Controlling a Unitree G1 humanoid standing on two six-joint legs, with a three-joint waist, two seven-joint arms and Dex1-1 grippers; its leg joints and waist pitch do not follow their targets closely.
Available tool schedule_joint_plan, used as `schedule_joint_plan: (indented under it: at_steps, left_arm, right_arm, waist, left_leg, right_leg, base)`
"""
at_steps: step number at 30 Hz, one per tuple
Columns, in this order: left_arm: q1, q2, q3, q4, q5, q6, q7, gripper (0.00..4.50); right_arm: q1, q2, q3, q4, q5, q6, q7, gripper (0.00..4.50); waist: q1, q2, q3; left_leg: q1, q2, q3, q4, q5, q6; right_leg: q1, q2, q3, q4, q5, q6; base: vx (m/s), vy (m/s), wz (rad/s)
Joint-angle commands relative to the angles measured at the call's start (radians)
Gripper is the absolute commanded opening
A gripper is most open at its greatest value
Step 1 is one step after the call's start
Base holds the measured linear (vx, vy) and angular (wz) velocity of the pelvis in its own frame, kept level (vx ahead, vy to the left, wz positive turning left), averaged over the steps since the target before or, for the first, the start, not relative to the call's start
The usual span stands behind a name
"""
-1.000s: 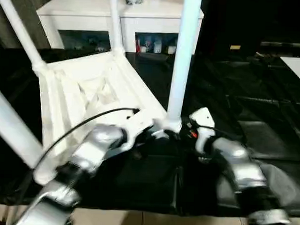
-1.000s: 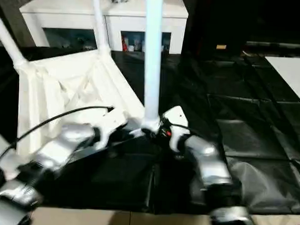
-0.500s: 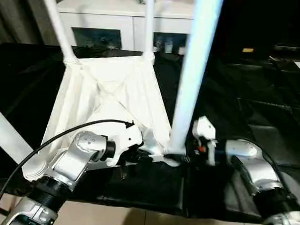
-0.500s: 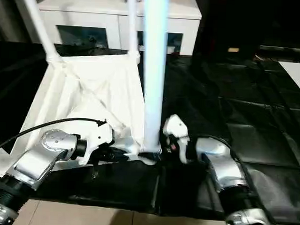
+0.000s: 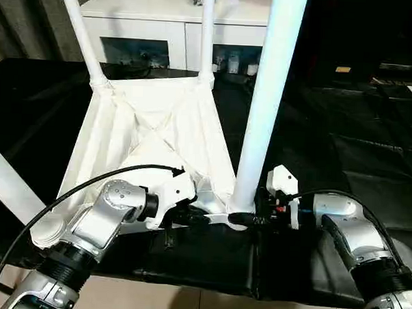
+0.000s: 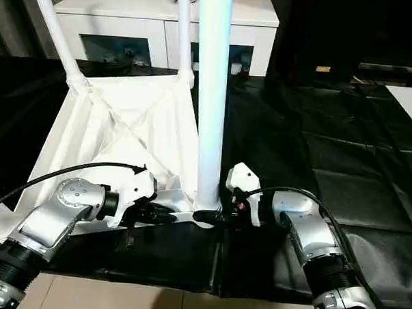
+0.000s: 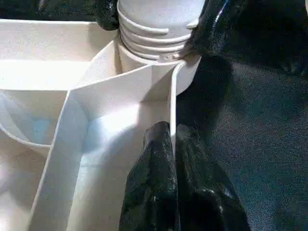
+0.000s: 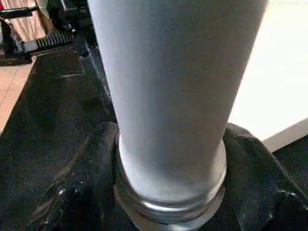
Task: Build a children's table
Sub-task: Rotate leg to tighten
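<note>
Tabletop (image 5: pixel 152 135) is pinned at its rim by the closed left gripper (image 7: pixel 172 144) while the near leg's (image 5: pixel 266 109) base is clasped by the right gripper (image 6: pixel 213 215), apparently for seating.

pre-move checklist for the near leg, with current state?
1. Top lying upside down on the black mat: ok.
2. Near leg standing upright in its corner socket: ok.
3. Right gripper with a finger on each side of the leg's base: ok.
4. Left gripper pinched on the top's edge wall beside that socket: ok.
5. Leg screwed fully home: not ok, threads show above the socket.
6. Two far legs in place: ok.
</note>
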State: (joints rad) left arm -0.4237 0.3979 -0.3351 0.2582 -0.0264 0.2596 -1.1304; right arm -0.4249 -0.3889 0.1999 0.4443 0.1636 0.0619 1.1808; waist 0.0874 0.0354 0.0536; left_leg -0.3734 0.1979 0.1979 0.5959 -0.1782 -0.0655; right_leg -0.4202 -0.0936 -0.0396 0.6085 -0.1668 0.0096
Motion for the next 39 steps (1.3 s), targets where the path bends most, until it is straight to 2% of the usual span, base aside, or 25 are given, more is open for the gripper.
schedule_joint_plan:
  at_steps: [1,3,6,8,10,11,12,13,15,17,18,19,20,22,24,26,27,28,30,31,32,34,36,38,39]
  left_arm:
    - [-0.009,-0.029,0.025,-0.029,-0.045,-0.010,0.018,0.00]
    - [-0.012,-0.039,0.027,-0.017,-0.037,-0.005,0.040,0.00]
    - [-0.038,-0.084,0.042,0.043,0.004,0.009,0.157,0.00]
    - [-0.079,-0.144,0.063,0.125,0.053,0.026,0.317,0.00]
    - [-0.096,-0.169,0.076,0.158,0.061,0.031,0.375,0.00]
    - [-0.122,-0.205,0.093,0.203,0.073,0.042,0.463,0.00]
    - [-0.122,-0.205,0.093,0.203,0.073,0.042,0.463,0.00]
    - [-0.159,-0.251,0.108,0.270,0.090,0.053,0.569,0.00]
    - [-0.172,-0.267,0.113,0.293,0.097,0.051,0.602,0.00]
    - [-0.185,-0.279,0.108,0.319,0.110,0.042,0.613,0.00]
    - [-0.189,-0.280,0.101,0.328,0.115,0.027,0.608,0.00]
    - [-0.188,-0.276,0.094,0.326,0.116,0.024,0.592,0.00]
    - [-0.189,-0.275,0.093,0.327,0.117,0.023,0.589,0.00]
    - [-0.172,-0.255,0.079,0.297,0.106,0.010,0.519,0.00]
    - [-0.150,-0.227,0.061,0.258,0.095,-0.004,0.448,0.00]
    - [-0.120,-0.194,0.049,0.204,0.067,0.017,0.369,0.00]
    - [-0.110,-0.180,0.042,0.184,0.057,0.008,0.333,0.00]
    - [-0.099,-0.167,0.039,0.164,0.047,0.014,0.305,0.00]
    - [-0.083,-0.144,0.032,0.132,0.031,0.019,0.255,0.00]
    - [-0.057,-0.112,0.024,0.083,-0.002,0.030,0.178,0.00]
    - [-0.057,-0.112,0.024,0.083,-0.002,0.030,0.178,0.00]
    - [-0.018,-0.058,0.015,0.002,-0.060,0.023,0.050,0.00]
    - [-0.003,-0.035,0.017,-0.034,-0.080,0.042,0.020,0.00]
    - [0.000,-0.026,0.022,-0.042,-0.083,0.048,0.016,0.00]
    - [-0.001,-0.025,0.023,-0.041,-0.083,0.048,0.017,0.00]
  right_arm:
    - [0.013,0.033,0.004,0.010,-0.002,-0.002,-0.042,2.74]
    - [0.015,0.046,0.001,0.016,-0.009,0.000,-0.073,2.72]
    - [0.010,0.094,-0.014,0.045,-0.046,0.010,-0.215,2.71]
    - [-0.001,0.153,-0.042,0.060,-0.073,0.048,-0.376,2.71]
    - [-0.006,0.180,-0.058,0.066,-0.083,0.068,-0.454,2.71]
    - [-0.013,0.215,-0.078,0.074,-0.102,0.097,-0.563,2.71]
    - [-0.013,0.215,-0.078,0.074,-0.102,0.097,-0.563,2.71]
    - [-0.021,0.269,-0.114,0.087,-0.131,0.138,-0.748,2.71]
    - [-0.023,0.290,-0.124,0.090,-0.138,0.141,-0.798,2.71]
    - [-0.017,0.314,-0.097,0.081,-0.164,0.117,-0.809,2.71]
    - [-0.013,0.317,-0.069,0.073,-0.179,0.106,-0.788,2.71]
    - [-0.005,0.319,-0.058,0.056,-0.171,0.088,-0.754,2.71]
    - [-0.003,0.319,-0.056,0.052,-0.169,0.085,-0.749,2.71]
    - [0.009,0.305,-0.066,0.017,-0.121,0.060,-0.670,3.26]
    - [0.005,0.282,-0.081,0.008,-0.080,0.062,-0.600,3.43]
    - [-0.004,0.237,-0.089,-0.003,-0.041,0.088,-0.508,3.76]
    - [-0.004,0.215,-0.084,-0.011,-0.026,0.098,-0.459,3.76]
    - [-0.002,0.190,-0.074,-0.018,-0.022,0.094,-0.411,3.84]
    - [0.003,0.146,-0.059,-0.030,-0.020,0.079,-0.333,3.84]
    - [0.011,0.101,-0.054,-0.049,0.001,0.076,-0.242,3.84]
    - [0.011,0.101,-0.054,-0.049,0.001,0.076,-0.242,3.84]
    - [0.019,0.040,-0.049,-0.063,0.022,0.075,-0.131,3.84]
    - [0.020,0.013,-0.041,-0.061,0.024,0.067,-0.072,3.84]
    - [0.021,-0.005,-0.027,-0.063,0.026,0.077,-0.033,3.84]
    - [0.023,-0.013,-0.017,-0.064,0.024,0.074,-0.020,3.84]
  waist:
    - [-0.003,-0.021,-0.068]
    - [-0.006,-0.022,-0.067]
    - [-0.017,-0.025,-0.062]
    - [-0.025,-0.026,-0.060]
    - [-0.029,-0.028,-0.061]
    - [-0.027,-0.030,-0.062]
    - [-0.030,-0.028,-0.060]
    - [-0.031,-0.030,-0.061]
    - [-0.030,-0.025,-0.063]
    - [-0.028,-0.026,-0.064]
    - [-0.028,-0.027,-0.066]
    - [-0.026,-0.019,-0.066]
    - [-0.027,-0.021,-0.066]
    - [-0.025,-0.024,-0.068]
    - [-0.023,-0.023,-0.070]
    - [-0.028,-0.023,-0.070]
    - [-0.028,-0.022,-0.068]
    - [-0.027,-0.023,-0.071]
    - [-0.028,-0.022,-0.068]
    - [-0.026,-0.023,-0.068]
    - [-0.027,-0.021,-0.069]
    - [-0.027,-0.021,-0.069]
    - [-0.024,-0.022,-0.070]
    - [-0.020,-0.020,-0.070]
    - [-0.018,-0.022,-0.068]
  left_leg:
    - [0.009,0.024,-0.011,-0.069,-0.231,0.060]
    - [0.008,0.023,-0.012,-0.071,-0.238,0.053]
    - [0.011,0.020,-0.012,-0.074,-0.273,0.034]
    - [0.012,0.017,-0.013,-0.076,-0.282,0.017]
    - [0.010,0.015,-0.015,-0.076,-0.285,0.015]
    - [0.012,0.014,-0.015,-0.075,-0.286,0.017]
    - [0.014,0.012,-0.015,-0.075,-0.296,0.014]
    - [0.011,0.011,-0.016,-0.076,-0.282,0.011]
    - [0.011,0.010,-0.019,-0.077,-0.282,0.009]
    - [0.012,0.011,-0.018,-0.076,-0.282,0.014]
    - [0.007,0.011,-0.019,-0.077,-0.274,0.022]
    - [0.006,0.012,-0.019,-0.077,-0.271,0.029]
    - [0.008,0.013,-0.017,-0.076,-0.272,0.033]
    - [0.005,0.012,-0.016,-0.075,-0.260,0.048]
    - [0.003,0.013,-0.015,-0.073,-0.247,0.060]
    - [-0.007,0.014,-0.019,-0.074,-0.232,0.072]
    - [-0.005,0.015,-0.018,-0.075,-0.237,0.072]
    - [0.000,0.016,-0.018,-0.070,-0.231,0.071]
    - [-0.001,0.019,-0.016,-0.071,-0.227,0.077]
    - [0.000,0.019,-0.017,-0.072,-0.227,0.072]
    - [0.001,0.021,-0.017,-0.071,-0.230,0.074]
    - [0.003,0.023,-0.016,-0.071,-0.218,0.083]
    - [0.003,0.025,-0.015,-0.070,-0.209,0.090]
    - [0.011,0.027,-0.010,-0.068,-0.210,0.095]
    - [0.011,0.026,-0.008,-0.068,-0.214,0.095]
  right_leg:
    - [0.048,-0.036,0.027,-0.073,-0.281,-0.213]
    - [0.048,-0.035,0.027,-0.074,-0.290,-0.210]
    - [0.045,-0.036,0.027,-0.084,-0.365,-0.186]
    - [0.042,-0.033,0.027,-0.090,-0.406,-0.164]
    - [0.045,-0.036,0.026,-0.092,-0.433,-0.150]
    - [0.043,-0.037,0.026,-0.094,-0.443,-0.145]
    - [0.039,-0.035,0.025,-0.099,-0.473,-0.133]
    - [0.041,-0.036,0.025,-0.100,-0.482,-0.122]
    - [0.042,-0.036,0.024,-0.099,-0.480,-0.115]
    - [0.038,-0.036,0.025,-0.101,-0.456,-0.115]
    - [0.043,-0.036,0.025,-0.097,-0.423,-0.122]
    - [0.043,-0.036,0.026,-0.094,-0.393,-0.129]
    - [0.042,-0.035,0.026,-0.096,-0.382,-0.134]
    - [0.047,-0.037,0.027,-0.092,-0.353,-0.145]
    - [0.050,-0.037,0.027,-0.088,-0.327,-0.156]
    - [0.060,-0.039,0.024,-0.081,-0.301,-0.167]
    - [0.054,-0.038,0.022,-0.087,-0.327,-0.166]
    - [0.055,-0.040,0.024,-0.084,-0.319,-0.175]
    - [0.052,-0.037,0.025,-0.082,-0.296,-0.190]
    - [0.054,-0.038,0.023,-0.082,-0.306,-0.191]
    - [0.054,-0.039,0.025,-0.079,-0.299,-0.195]
    - [0.051,-0.035,0.025,-0.074,-0.252,-0.218]
    - [0.052,-0.035,0.025,-0.069,-0.215,-0.236]
    - [0.046,-0.033,0.026,-0.069,-0.202,-0.250]
    - [0.046,-0.033,0.027,-0.070,-0.210,-0.253]
  base:
    - [0.000,0.000,0.00]
    - [0.000,0.000,0.00]
    - [0.000,0.000,0.00]
    - [0.000,0.000,0.00]
    - [0.000,0.000,0.00]
    - [0.000,0.000,0.00]
    - [0.000,0.000,0.00]
    - [0.000,0.000,0.00]
    - [0.000,0.000,0.00]
    - [0.000,0.000,0.00]
    - [0.000,0.000,0.00]
    - [0.000,0.000,0.00]
    - [0.000,0.000,0.00]
    - [0.000,0.000,0.00]
    - [0.000,0.000,0.00]
    - [0.000,0.000,0.00]
    - [0.000,0.000,0.00]
    - [0.000,0.000,0.00]
    - [0.000,0.000,0.00]
    - [0.000,0.000,0.00]
    - [0.000,0.000,0.00]
    - [0.000,0.000,0.00]
    - [0.000,0.000,0.00]
    - [0.000,0.000,0.00]
    - [0.000,0.000,0.00]
